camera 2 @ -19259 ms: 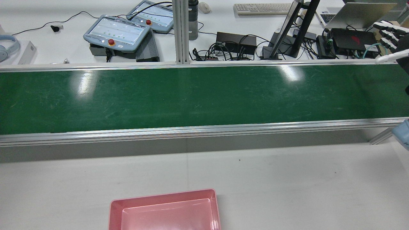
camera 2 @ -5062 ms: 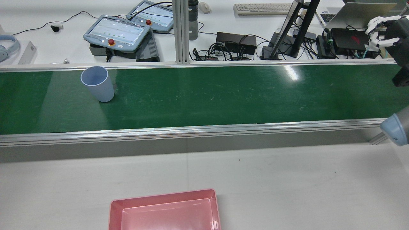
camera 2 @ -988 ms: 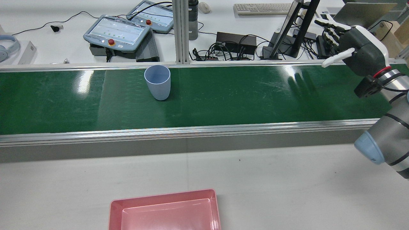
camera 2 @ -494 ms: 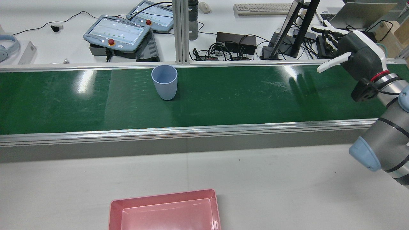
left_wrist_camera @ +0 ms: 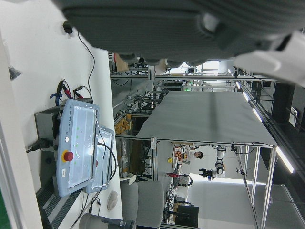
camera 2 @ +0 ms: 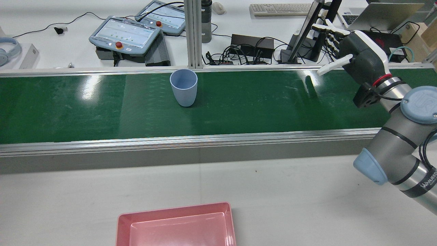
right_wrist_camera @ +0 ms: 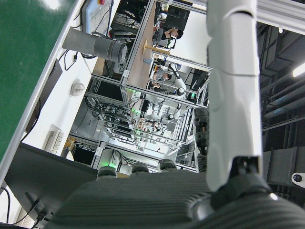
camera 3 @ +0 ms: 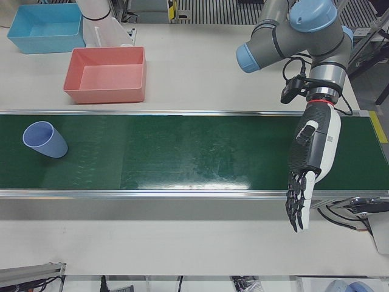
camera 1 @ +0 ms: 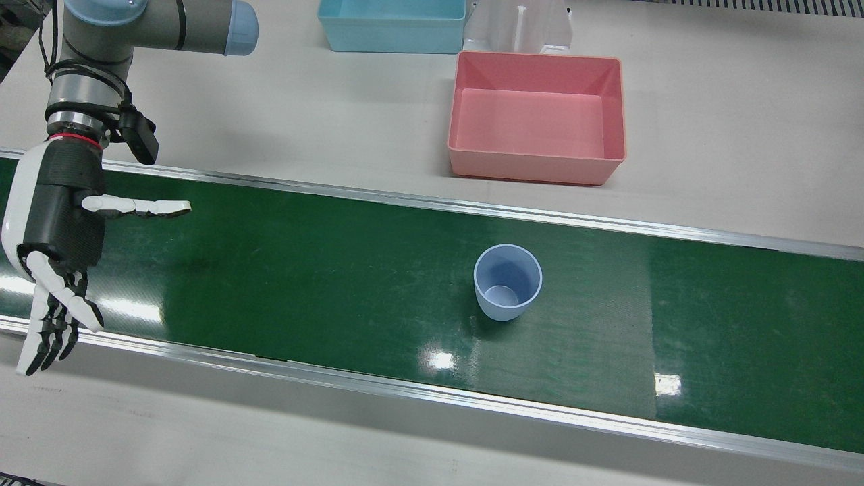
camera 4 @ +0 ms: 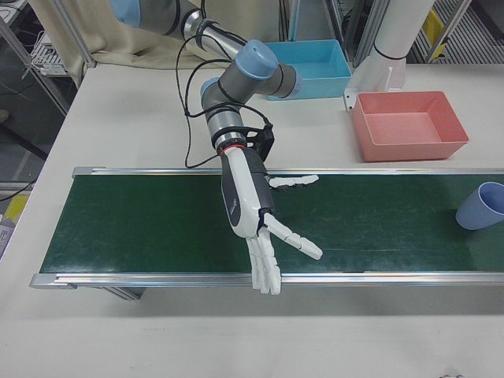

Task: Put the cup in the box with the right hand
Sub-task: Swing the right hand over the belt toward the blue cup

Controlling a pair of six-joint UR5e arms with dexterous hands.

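A pale blue cup stands upright and empty on the green belt, near its middle. It also shows as the cup at the far left and the cup at the right edge. The pink box sits empty on the white table beside the belt. My right hand hovers over the belt, open, fingers spread, well apart from the cup. My left hand hangs open over the belt's other end.
A blue bin and a white pedestal stand behind the pink box. Beyond the belt's far rail are teach pendants, cables, a monitor stand and a keyboard. An aluminium post rises just behind the cup.
The cup has ridden the belt rightward in the rear view. My right hand has moved left along the belt toward it, still open.
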